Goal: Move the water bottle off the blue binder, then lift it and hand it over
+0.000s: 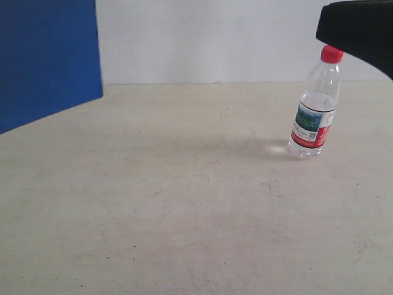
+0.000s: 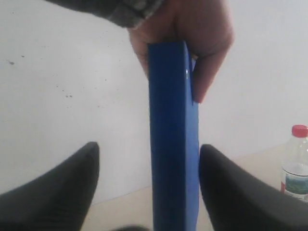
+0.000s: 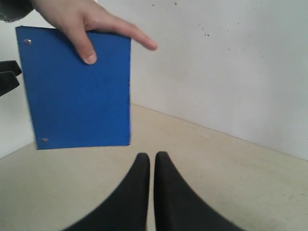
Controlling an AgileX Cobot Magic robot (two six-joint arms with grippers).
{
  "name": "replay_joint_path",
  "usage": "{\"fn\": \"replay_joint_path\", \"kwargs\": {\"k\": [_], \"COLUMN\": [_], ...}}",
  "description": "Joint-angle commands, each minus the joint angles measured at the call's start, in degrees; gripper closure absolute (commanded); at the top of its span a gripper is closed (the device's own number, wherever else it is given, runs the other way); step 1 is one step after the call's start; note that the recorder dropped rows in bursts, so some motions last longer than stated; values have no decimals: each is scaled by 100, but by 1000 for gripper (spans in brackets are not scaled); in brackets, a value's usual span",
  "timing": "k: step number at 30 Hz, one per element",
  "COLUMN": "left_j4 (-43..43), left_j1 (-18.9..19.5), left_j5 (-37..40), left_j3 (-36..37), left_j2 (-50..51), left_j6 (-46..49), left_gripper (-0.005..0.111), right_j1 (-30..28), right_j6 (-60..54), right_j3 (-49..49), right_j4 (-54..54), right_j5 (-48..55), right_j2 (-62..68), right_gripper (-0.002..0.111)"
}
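Note:
The blue binder (image 1: 46,55) hangs upright in the air at the far left, held at its top edge by a person's hand (image 2: 192,24). In the left wrist view the binder (image 2: 173,144) stands edge-on between the spread fingers of my left gripper (image 2: 149,147), which is open; one finger lies close against it and the other is well apart. The water bottle (image 1: 316,104) stands upright on the table at the right, apart from the binder, and also shows as the bottle (image 2: 296,163). My right gripper (image 3: 151,155) is shut and empty above the table, facing the binder (image 3: 77,86).
The person's hand (image 3: 82,19) pinches the binder's top. A black part of the right arm (image 1: 362,31) hangs just above the bottle's red cap. The beige table (image 1: 184,209) runs back to a white wall.

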Motion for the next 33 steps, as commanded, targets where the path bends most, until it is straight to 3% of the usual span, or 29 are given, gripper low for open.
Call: {"fn": "replay_joint_path", "kwargs": {"k": [1,2,3,4,5,6,8,10,11,13,15,21,25,33], "left_j4": [-93,-93,-93,-93,-93,-93,-93,-93,-93,-93,-93,-93,-93,-93], "left_j1": [13,13,13,13,13,13,13,13,3,14,14,14,14,14], "left_j5": [-606,-904,-1912,-2427,-3110,-3258,-3193,-2729,-2485,-1980,-1249,-1922,-1985,-1985], "left_j3": [-38,-38,-38,-38,-51,-51,-60,-46,-17,61,621,2241,2697,2755], "left_j2": [-11,-11,2,-17,-219,-547,-1557,-2800,-2932,-2909,-2476,-1982,-1982,-1982], "left_j6": [4,4,-35,-138,-329,-258,-51,913,1181,906,810,668,668,668], "left_gripper": [44,46,62,74,98,101,102,102,102,102,102,102,102,102], "right_j1": [2,2,2,2,2,2,2,2,2,2,-1,-1,-1,-1], "right_j6": [12,-10,-65,-65,-65,-65,-80,128,204,207,190,337,646,634], "right_j3": [20,20,20,20,20,20,20,40,87,564,1599,3669,3669,3669], "right_j4": [-14,-14,-14,-14,-14,-14,-14,-14,-14,-14,-14,62,-14,-14], "right_j5": [-42,-9,69,107,107,97,108,-85,-159,-211,-148,944,648,577], "right_j2": [-16,-16,-70,-167,-410,-777,-1766,-2880,-3216,-3973,-4017,-3888,-3888,-3888], "right_gripper": [109,109,109,109,109,109,109,109,109,109,109,109,109,109]}}
